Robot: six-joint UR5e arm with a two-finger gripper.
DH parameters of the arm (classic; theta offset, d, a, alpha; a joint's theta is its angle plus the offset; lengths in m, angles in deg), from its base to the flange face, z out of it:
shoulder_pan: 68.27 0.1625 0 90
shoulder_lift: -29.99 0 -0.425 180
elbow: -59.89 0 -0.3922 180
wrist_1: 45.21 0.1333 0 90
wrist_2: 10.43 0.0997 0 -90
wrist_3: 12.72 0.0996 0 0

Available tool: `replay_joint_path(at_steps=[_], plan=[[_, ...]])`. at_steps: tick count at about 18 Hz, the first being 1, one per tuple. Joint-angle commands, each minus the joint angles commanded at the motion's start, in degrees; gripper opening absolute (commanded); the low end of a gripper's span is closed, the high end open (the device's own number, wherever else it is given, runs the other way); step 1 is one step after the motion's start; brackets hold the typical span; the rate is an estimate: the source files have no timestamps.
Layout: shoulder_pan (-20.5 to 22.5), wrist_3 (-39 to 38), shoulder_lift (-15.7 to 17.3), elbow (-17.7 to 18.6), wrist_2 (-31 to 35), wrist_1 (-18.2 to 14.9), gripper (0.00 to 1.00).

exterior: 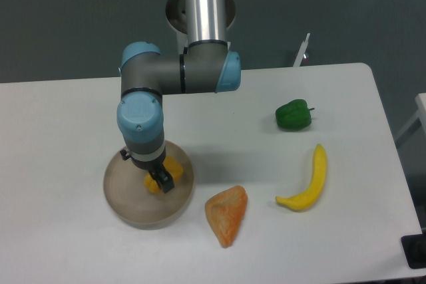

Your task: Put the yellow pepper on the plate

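Note:
The plate is a round grey-beige dish at the front left of the table. My gripper reaches straight down over its right half. The yellow pepper is small and yellow-orange, and it sits below my dark fingers, low inside the plate. My fingers are wide open. I cannot tell whether the pepper rests on the plate's floor or is just above it. The arm's wrist hides part of the pepper and the plate's far rim.
An orange wedge-shaped piece lies just right of the plate. A long yellow banana lies at the front right. A green pepper sits behind it. The table's right edge runs close to the banana.

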Motion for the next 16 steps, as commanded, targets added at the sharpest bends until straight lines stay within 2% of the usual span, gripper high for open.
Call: replay_joint_path(at_steps=[2, 5, 9, 11, 14, 16], plan=[[1.75, 0.44, 1.14, -0.44, 0.09, -0.09, 1.0], [10.6, 1.66, 4.39, -0.7, 0.0, 0.09, 1.0], [17.82, 11.49, 5.8, -0.88, 2.71, -0.09, 1.0], [23.09, 16.41, 6.42, -0.8, 4.04, 0.0, 1.0], [28.37, 27.3, 5.72, -0.71, 3.35, -0.09, 1.0], [30.4, 30.22, 5.54, -0.36, 3.25, -0.35, 1.0]])
